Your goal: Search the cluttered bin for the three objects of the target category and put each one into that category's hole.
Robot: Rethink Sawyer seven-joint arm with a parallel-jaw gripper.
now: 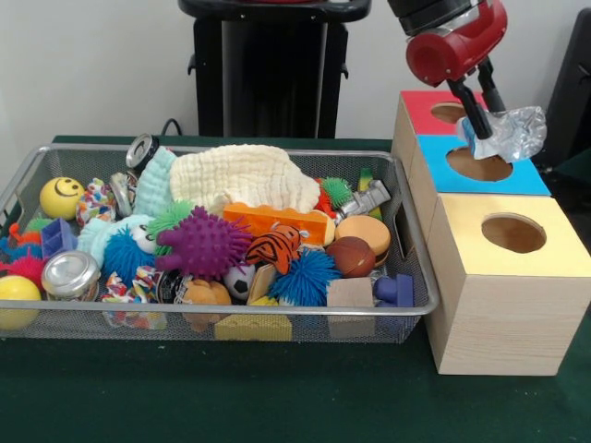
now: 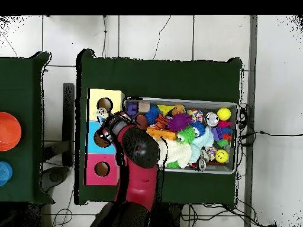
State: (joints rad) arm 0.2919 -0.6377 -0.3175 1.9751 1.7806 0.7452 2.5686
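Note:
My gripper (image 1: pixel 482 127) is shut on a crushed clear plastic bottle (image 1: pixel 511 134), holding it just above the round hole of the blue-topped box (image 1: pixel 478 164). In the overhead view the gripper (image 2: pixel 105 118) and the bottle sit over the boundary of the yellow and blue boxes, and the arm hides most of the blue box. Shiny metal things lie in the wire bin (image 1: pixel 231 152): a silver can (image 1: pixel 70 274) at front left, another can (image 1: pixel 141 150) at the back rim, and a grey metal piece (image 1: pixel 365 198).
A red-topped box (image 1: pixel 443 113) stands behind the blue one and a yellow-topped box (image 1: pixel 512 233) in front, each with a hole. The bin (image 2: pixel 183 100) is crowded with spiky balls, a cream cloth (image 1: pixel 245 175), a smiley ball (image 1: pixel 61 197) and blocks.

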